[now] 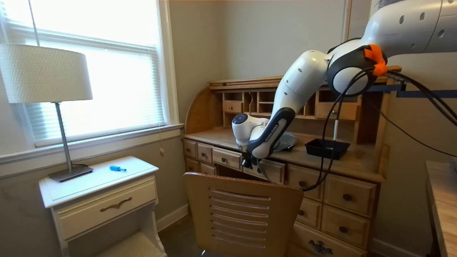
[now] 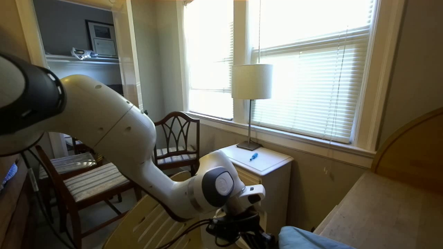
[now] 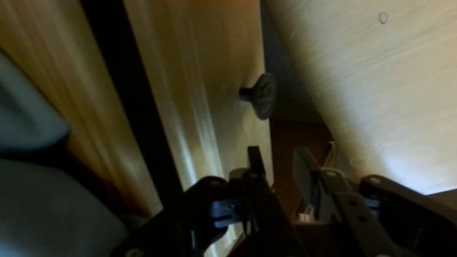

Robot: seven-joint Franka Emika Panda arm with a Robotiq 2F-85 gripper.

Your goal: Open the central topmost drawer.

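The central topmost drawer (image 1: 266,171) is a wide, shallow wooden front under the desk top, with small dark knobs; the arm and gripper hide part of it. In the wrist view its front (image 3: 217,107) runs down the middle, with a dark round knob (image 3: 265,95) on it. A dark gap lies between this front and the desk edge; I cannot tell how far the drawer stands out. My gripper (image 3: 278,157) is open and empty. Its fingertips are below the knob in the picture, apart from it. In the first exterior view the gripper (image 1: 246,163) (image 2: 258,238) points down beside the desk front.
A wooden chair back (image 1: 244,214) stands close in front of the drawer; pale wood, apparently the chair (image 3: 385,89), fills the wrist view's right. On the desk are a black tray (image 1: 326,148) and a grey-blue cloth-like item (image 2: 304,238). A white nightstand (image 1: 107,192) stands nearby.
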